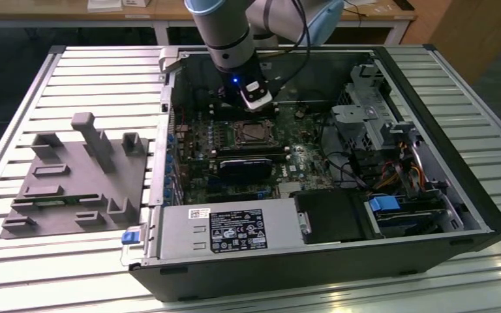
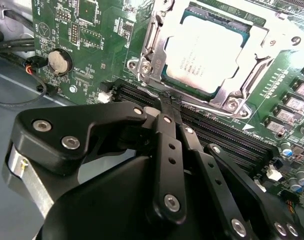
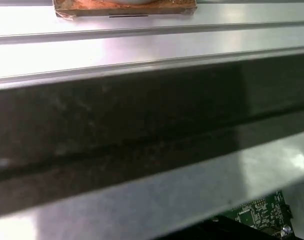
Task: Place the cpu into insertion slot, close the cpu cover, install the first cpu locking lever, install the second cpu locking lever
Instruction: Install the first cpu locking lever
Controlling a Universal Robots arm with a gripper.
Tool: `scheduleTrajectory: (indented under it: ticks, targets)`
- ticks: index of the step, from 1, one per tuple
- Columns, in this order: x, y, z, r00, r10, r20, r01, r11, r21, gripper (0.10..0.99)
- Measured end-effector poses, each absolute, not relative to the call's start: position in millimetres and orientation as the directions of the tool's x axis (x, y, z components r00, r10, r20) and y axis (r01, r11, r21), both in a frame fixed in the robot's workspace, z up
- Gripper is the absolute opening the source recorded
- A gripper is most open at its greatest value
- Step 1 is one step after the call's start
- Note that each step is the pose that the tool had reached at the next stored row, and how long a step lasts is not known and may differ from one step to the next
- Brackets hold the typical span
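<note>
Near the cpu cover [image 2: 153,42] edge — claw [image 2: 167,103].

Slatted table [image 1: 85,72]: PC case [image 1: 320,270], grey fixture [image 1: 63,163] on top.

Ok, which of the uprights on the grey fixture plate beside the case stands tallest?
The narrow post at the middle of the fixture plate, toward its far edge in the exterior view. The squat blocks flanking it stand much lower.

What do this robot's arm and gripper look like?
The arm is a silver-grey tube with a pale blue joint cap, a black cable beside it and a small blue light near the wrist. The gripper is black jointed bars studded with silver screws.
</note>
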State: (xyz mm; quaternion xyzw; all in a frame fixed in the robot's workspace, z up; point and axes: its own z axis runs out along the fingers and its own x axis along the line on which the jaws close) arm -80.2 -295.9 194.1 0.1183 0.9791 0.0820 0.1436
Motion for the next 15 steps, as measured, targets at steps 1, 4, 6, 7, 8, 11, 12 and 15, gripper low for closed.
scheduleTrajectory:
  ticks: [1,4,6,7,8,11,12,15]
  targets:
    - [-79.9,-295.9,193.3,-0.930,0.258,-0.262,0.211,0.958,0.194,0.102]
    - [-79.0,-295.9,192.2,-0.929,0.260,-0.262,0.214,0.957,0.194,0.102]
    - [-78.1,-295.9,191.6,-0.929,0.262,-0.262,0.216,0.957,0.194,0.102]
    - [-77.7,-295.9,191.4,-0.929,0.263,-0.262,0.217,0.957,0.194,0.102]
    - [-77.3,-295.9,191.2,-0.928,0.265,-0.262,0.218,0.957,0.194,0.102]
    - [-76.4,-295.9,190.4,-0.927,0.267,-0.262,0.221,0.956,0.194,0.102]
    - [-76.1,-295.9,190.3,-0.927,0.268,-0.262,0.222,0.956,0.194,0.102]
    - [-74.7,-295.9,190.1,-0.927,0.269,-0.262,0.223,0.956,0.193,0.102]
